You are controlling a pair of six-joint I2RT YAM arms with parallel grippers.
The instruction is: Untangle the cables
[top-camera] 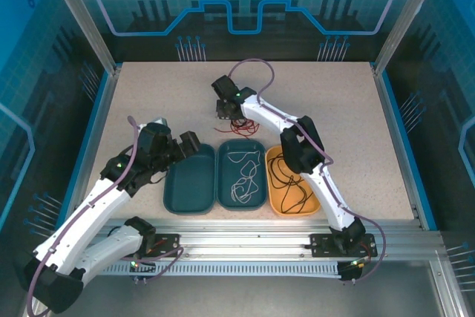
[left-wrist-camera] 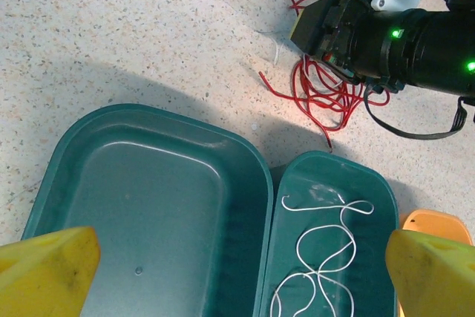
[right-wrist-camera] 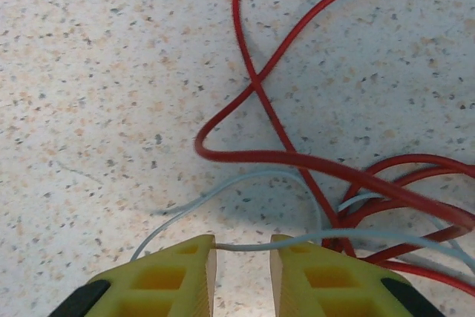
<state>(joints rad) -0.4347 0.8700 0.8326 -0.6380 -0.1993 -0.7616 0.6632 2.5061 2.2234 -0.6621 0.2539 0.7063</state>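
A red cable [top-camera: 239,125] lies in a tangle on the table beyond the trays, with a thin white cable [right-wrist-camera: 223,187] threaded through the red cable [right-wrist-camera: 297,159]. My right gripper [right-wrist-camera: 243,257] is down at this tangle; its jaws stand a narrow gap apart and the white strand runs across that gap at the tips. In the left wrist view the right gripper [left-wrist-camera: 326,24] sits over the red cable [left-wrist-camera: 319,90]. Another white cable [left-wrist-camera: 326,246] lies coiled in the middle teal tray [left-wrist-camera: 334,157]. A black cable [top-camera: 289,183] lies in the orange tray [top-camera: 272,183]. My left gripper [left-wrist-camera: 237,272] hangs wide open above the trays.
The left teal tray [left-wrist-camera: 148,113] holds nothing. All three trays stand side by side near the front edge. The orange tray [left-wrist-camera: 434,220] peeks in at the right. Speckled table [top-camera: 148,94] spreads to the left and back, fenced by frame posts.
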